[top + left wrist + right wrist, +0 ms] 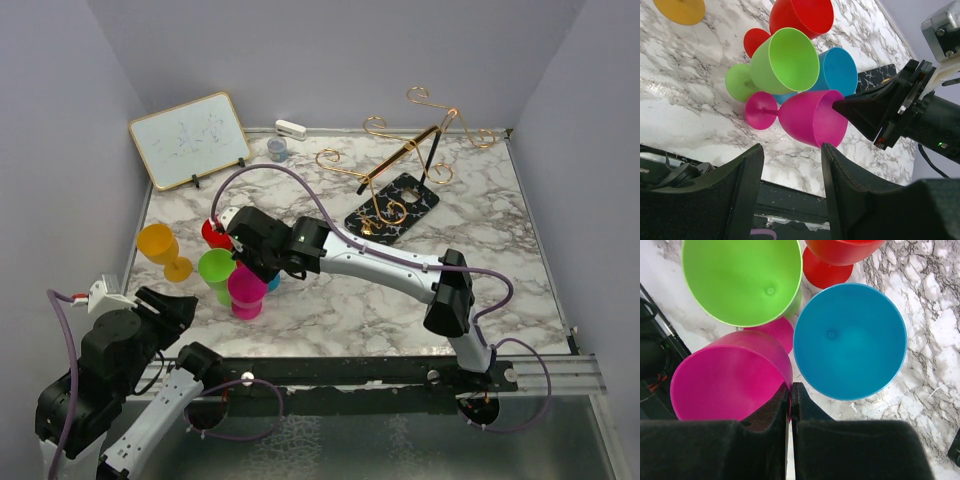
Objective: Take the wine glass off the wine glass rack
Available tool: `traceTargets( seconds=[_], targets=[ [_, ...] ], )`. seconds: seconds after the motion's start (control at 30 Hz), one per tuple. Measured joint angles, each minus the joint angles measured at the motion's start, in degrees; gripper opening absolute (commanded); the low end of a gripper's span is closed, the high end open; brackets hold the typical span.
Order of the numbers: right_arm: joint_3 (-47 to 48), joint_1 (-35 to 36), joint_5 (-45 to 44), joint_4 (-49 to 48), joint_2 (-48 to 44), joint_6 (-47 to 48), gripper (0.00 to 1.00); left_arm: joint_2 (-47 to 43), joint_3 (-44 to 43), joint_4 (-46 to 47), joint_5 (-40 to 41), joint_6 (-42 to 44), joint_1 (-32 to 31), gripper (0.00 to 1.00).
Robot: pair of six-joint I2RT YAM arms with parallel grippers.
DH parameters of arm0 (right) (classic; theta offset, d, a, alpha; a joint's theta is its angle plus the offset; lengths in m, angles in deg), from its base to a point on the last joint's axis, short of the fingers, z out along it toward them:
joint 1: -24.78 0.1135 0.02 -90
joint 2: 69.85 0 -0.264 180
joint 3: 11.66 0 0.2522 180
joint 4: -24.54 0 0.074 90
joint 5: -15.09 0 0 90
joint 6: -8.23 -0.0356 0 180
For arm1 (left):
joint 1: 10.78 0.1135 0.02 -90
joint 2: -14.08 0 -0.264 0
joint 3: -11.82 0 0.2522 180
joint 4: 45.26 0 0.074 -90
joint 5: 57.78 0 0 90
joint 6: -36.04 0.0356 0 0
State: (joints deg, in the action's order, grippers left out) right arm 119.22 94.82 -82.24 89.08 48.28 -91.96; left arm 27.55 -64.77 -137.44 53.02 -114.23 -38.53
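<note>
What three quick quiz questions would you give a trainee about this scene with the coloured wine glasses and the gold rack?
1. True or false: a glass hangs on the wine glass rack.
2. The right arm has its jaws pinched on the rim of which glass? A the green glass; B the pink glass; C the blue glass.
3. Fill in: the left arm has its jaws ____, with nothing between them.

Key: 1 false; 2 B; 3 open.
</note>
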Motion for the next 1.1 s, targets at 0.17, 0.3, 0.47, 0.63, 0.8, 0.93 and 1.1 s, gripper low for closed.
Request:
traceTargets(
  seconds=[0.17,0.3,0.47,0.63,0.8,0.93,1.1],
  targets=[
    [1.16,0.07,-0.87,1.49,1.25,0.02,0.04,-0.04,0.17,0.44,0.0,0.02,0.0,0.52],
    [1.2,0.11,-1.07,2.6,1.36,0.02,0.06,-0.04,0.57,0.74,-0.02,0.02,0.0,0.52],
    [1.2,0.13,-1.53,3.23,1.36,0.15,0.24,-0.09,1.27,1.03,-0.22,0.02,0.0,0.52],
    [1.2,0.15,-1.51,3.21,1.36,0.46,0.29,-0.15,1.62,1.27,-0.46,0.02,0.0,0.52],
    [1.09,0.15,-1.44,2.91,1.22,0.5,0.3,-0.28,1.62,1.44,-0.46,0.02,0.0,0.52],
    [-1.55,0.15,-1.29,1.09,-1.31,0.81,0.31,-0.5,1.62,1.68,-0.48,0.02,0.0,0.52],
    [-11.82,0.17,0.26,-4.98,-13.46,1.57,0.48,-1.14,2.25,2.69,-0.87,0.02,0.0,0.52]
  ],
)
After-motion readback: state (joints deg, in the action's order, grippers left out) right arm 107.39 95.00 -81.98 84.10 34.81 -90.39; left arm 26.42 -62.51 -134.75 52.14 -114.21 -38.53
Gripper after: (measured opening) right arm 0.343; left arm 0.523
